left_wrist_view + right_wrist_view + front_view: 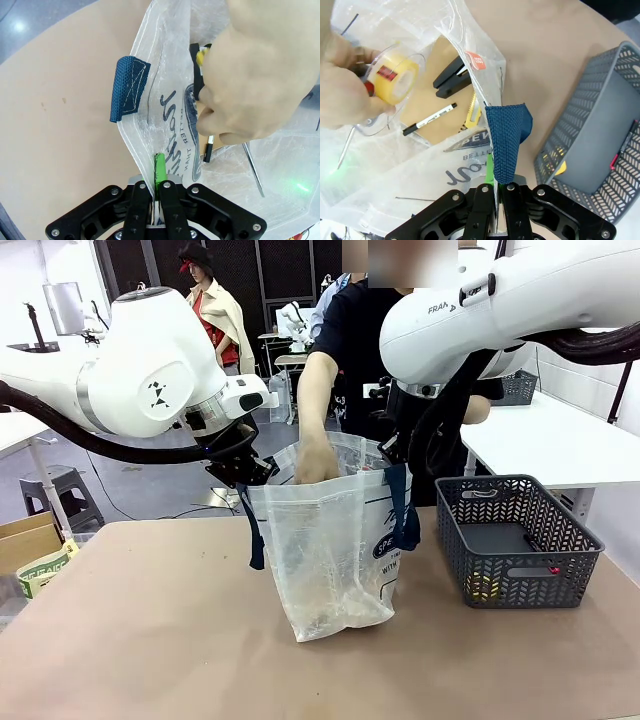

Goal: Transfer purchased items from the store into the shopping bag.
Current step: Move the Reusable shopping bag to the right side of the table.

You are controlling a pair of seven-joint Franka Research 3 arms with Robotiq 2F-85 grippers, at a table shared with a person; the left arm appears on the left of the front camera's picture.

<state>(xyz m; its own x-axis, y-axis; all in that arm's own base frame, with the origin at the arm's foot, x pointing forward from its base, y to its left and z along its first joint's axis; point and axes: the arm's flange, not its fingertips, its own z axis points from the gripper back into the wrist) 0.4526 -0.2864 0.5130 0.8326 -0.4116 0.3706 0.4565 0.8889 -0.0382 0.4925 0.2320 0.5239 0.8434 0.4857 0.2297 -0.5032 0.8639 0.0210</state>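
Note:
The clear shopping bag (330, 550) stands open mid-table, held by both grippers. My left gripper (156, 197) is shut on its rim beside a navy strap (127, 87). My right gripper (495, 200) is shut on the opposite rim at the other strap (505, 140). A person's hand (342, 82) reaches into the bag holding a yellow tape roll (395, 75). Inside lie a brown cardboard pack (432, 100), a black stapler (451, 77) and a marker (430, 120). The grey lattice basket (520, 585) stands to the right with small yellow (480, 585) and red (553, 569) bits.
The person stands at the far side behind the bag (350, 350). The brown tabletop (150, 640) lies bare in front and to the left. A cardboard box (35, 550) sits past the table's left edge. A white table (560, 440) stands behind the basket.

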